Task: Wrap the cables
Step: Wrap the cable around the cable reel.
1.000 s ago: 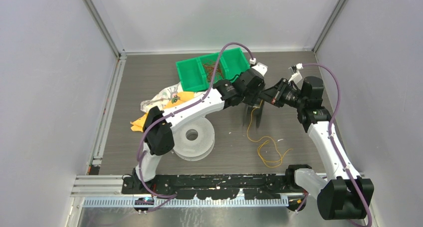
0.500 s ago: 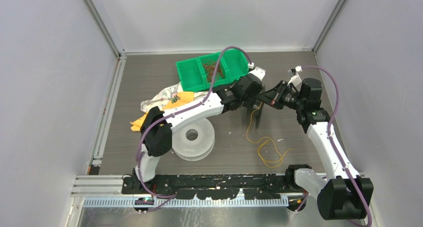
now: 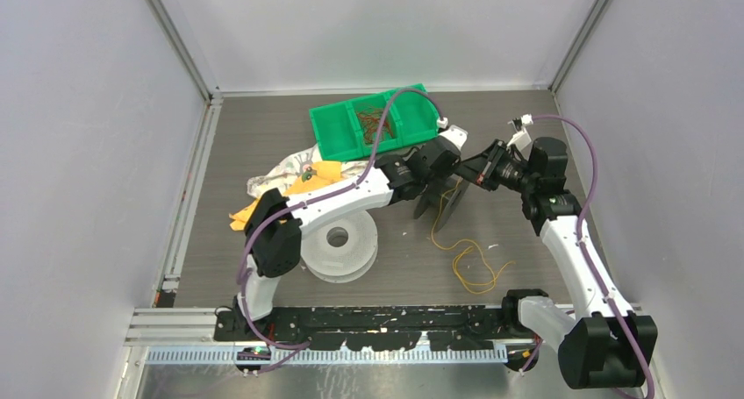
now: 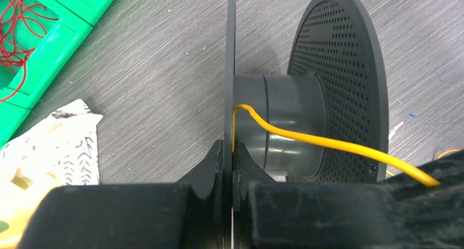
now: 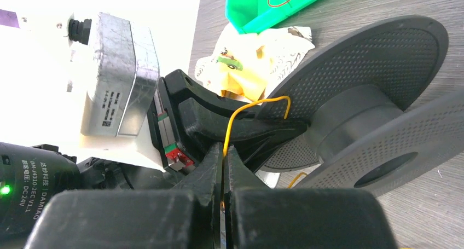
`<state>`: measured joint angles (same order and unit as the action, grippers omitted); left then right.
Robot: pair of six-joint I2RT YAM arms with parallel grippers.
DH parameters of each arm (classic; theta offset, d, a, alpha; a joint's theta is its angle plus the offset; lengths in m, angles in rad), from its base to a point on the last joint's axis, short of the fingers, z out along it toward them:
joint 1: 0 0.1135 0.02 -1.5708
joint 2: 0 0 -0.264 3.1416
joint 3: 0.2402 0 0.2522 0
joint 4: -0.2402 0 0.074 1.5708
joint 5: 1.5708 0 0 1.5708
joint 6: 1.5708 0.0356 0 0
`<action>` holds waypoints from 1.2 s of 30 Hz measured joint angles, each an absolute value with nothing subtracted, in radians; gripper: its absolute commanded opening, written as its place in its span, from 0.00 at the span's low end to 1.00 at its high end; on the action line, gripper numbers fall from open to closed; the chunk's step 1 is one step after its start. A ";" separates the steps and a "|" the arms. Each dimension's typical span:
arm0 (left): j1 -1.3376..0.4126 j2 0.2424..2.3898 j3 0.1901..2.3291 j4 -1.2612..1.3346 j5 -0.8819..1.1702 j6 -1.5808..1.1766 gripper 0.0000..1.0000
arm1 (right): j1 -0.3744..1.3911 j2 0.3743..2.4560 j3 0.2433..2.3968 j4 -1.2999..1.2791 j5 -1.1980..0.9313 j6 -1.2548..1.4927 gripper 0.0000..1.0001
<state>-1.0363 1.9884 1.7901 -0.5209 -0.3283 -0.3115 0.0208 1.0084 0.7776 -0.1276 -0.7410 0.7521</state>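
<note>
You had barely begun: your left gripper (image 4: 230,150) was clamped on a flange of the dark grey perforated plastic spool (image 4: 339,68), your right gripper (image 5: 223,156) pinched the thin yellow cable (image 5: 241,115) just beside it, with most of it loose on the worktop (image 3: 263,145) beside the spool.

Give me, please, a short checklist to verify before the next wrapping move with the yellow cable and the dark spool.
1. Left tool closed on the flange of the dark spool: ok.
2. Right tool closed on the yellow cable: ok.
3. Cable lies across the spool hub: not yet.
4. Cable end fixed to the hub: cannot tell.
5. Loose cable tail on the table free of knots: cannot tell.
</note>
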 measured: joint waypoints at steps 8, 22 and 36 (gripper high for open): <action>-1.040 1.978 1.776 -0.513 -0.321 -0.313 0.01 | 0.022 1.001 0.778 -0.142 -0.721 0.745 0.01; -1.032 1.888 1.775 -0.616 -0.361 -0.242 0.00 | 0.023 0.963 0.884 -0.330 -0.682 0.623 0.76; -0.994 1.761 2.181 -0.763 -0.630 0.054 0.00 | 0.030 0.754 0.674 0.091 -0.751 0.661 0.81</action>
